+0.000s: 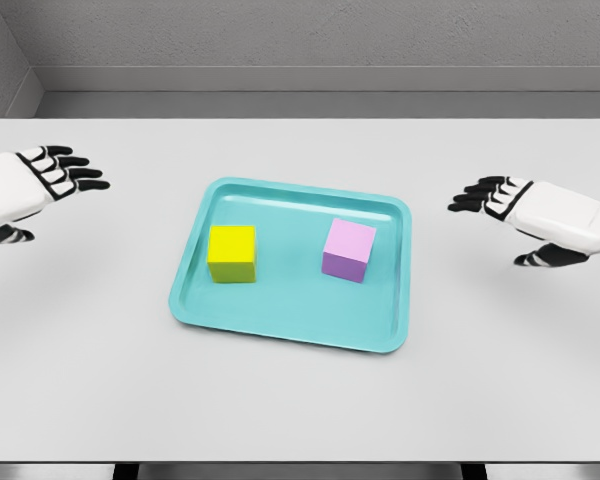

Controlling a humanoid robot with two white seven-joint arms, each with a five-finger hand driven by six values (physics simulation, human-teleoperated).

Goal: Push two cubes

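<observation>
Left hand (40,180) and right hand (520,212) hover apart, fingers spread.

Soft, even light is falling from above, keeping the whole scene bright. The white table (300,400) is reading pale grey with no glare. The yellow cube (232,253) and the pink cube (348,250) are showing lit tops and darker near faces, and are casting only faint shadows on the teal tray (280,320). A dim shadow is lying under the right hand (515,215). The render is staying sharp from near edge to far wall, with no blur or edge distortion.
</observation>
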